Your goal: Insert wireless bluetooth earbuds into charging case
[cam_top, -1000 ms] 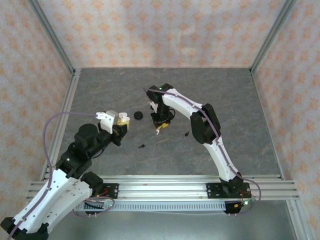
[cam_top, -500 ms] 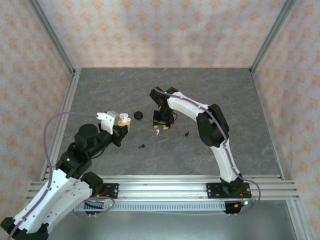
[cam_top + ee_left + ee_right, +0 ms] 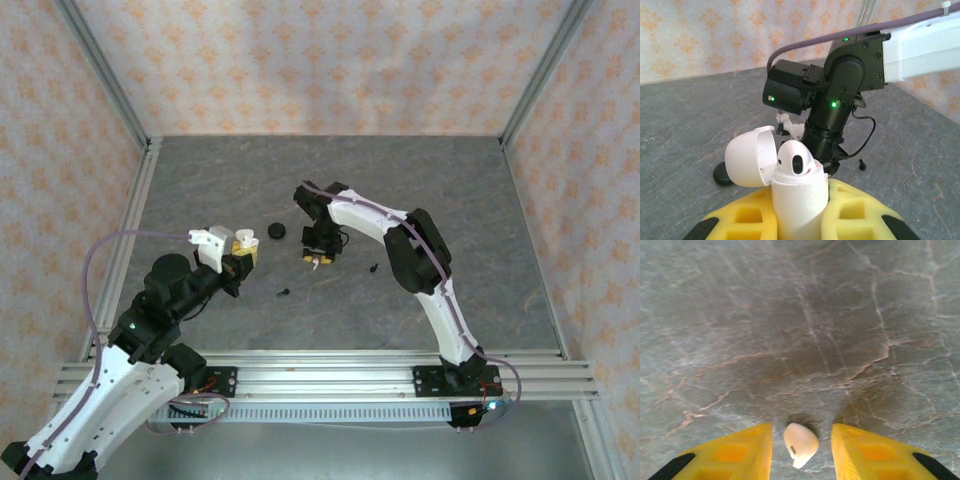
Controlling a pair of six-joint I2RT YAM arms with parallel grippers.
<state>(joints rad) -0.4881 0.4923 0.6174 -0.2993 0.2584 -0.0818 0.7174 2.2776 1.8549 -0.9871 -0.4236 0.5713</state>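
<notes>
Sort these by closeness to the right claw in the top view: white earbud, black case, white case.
1. white earbud, between the fingers of the right claw.
2. black case, left of it, farther back.
3. white case, in the left claw.

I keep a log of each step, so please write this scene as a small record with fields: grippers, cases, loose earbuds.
left gripper: shut on the white case, lid open
right gripper: open, a finger on each side of the white earbud, not touching it
white earbud: lying on the table
first black earbud: loose on the table
second black earbud: loose on the table
black case: on the table, beside the left gripper
</notes>
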